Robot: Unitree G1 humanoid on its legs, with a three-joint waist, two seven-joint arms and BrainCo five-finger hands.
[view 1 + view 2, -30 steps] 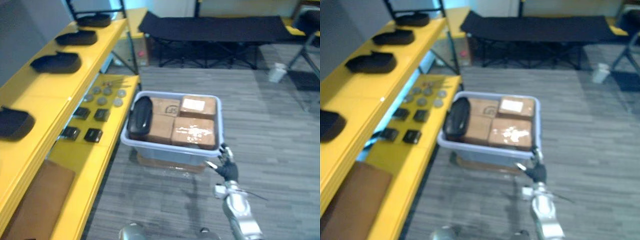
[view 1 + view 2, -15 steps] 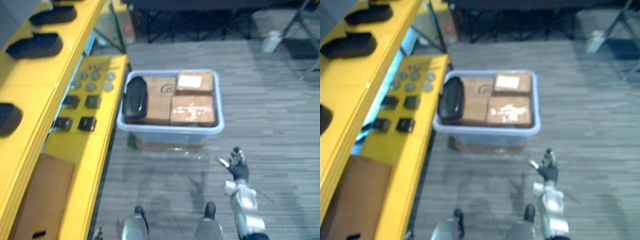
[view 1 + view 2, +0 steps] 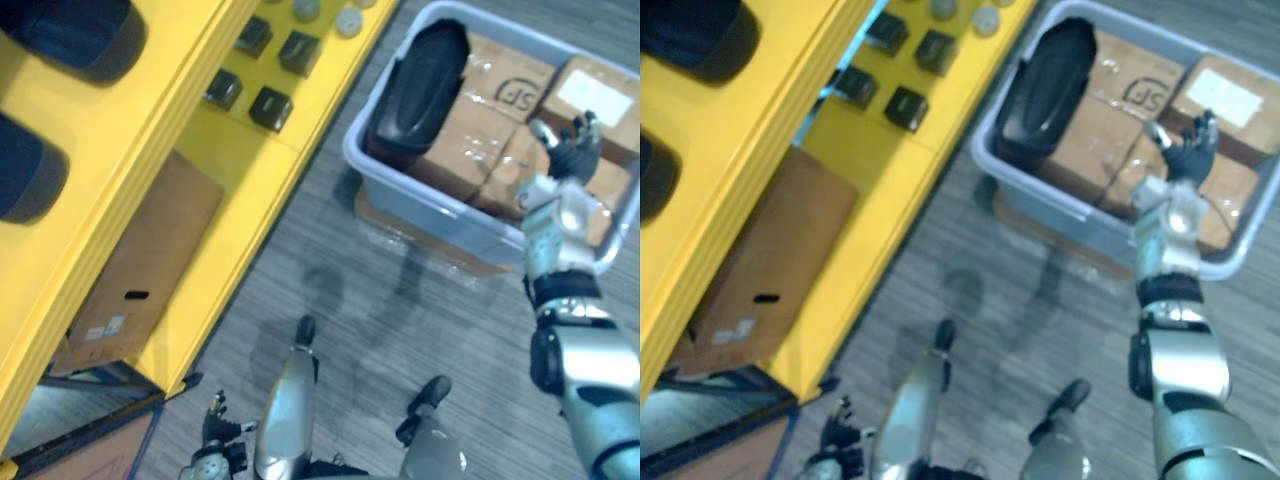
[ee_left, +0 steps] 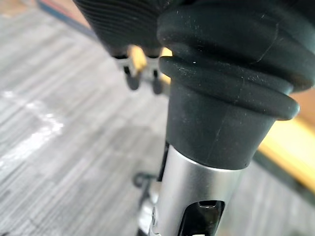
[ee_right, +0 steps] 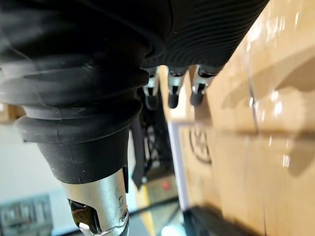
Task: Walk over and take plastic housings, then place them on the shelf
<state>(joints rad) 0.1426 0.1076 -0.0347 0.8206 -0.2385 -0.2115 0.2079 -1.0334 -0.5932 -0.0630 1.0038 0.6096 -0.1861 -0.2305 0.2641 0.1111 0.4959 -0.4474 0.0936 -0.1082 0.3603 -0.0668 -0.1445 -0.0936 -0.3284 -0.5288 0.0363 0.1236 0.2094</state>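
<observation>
Right hand (image 3: 570, 152), fingers spread and empty, hovers over cardboard boxes (image 3: 470, 140) in the grey bin (image 3: 430, 203), apart from the black plastic housing (image 3: 420, 85) lying along the bin's shelf-side wall; risk: a short reach would catch a box or the rim instead.

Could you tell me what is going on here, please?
The robot stands beside a grey bin next to the yellow shelf. Its right hand is raised over the cardboard boxes in the bin, open and holding nothing. A black plastic housing lies in the bin on its shelf side, not yet picked up. The left hand hangs low, open and empty. Other black housings sit on the shelf's top level.
</observation>
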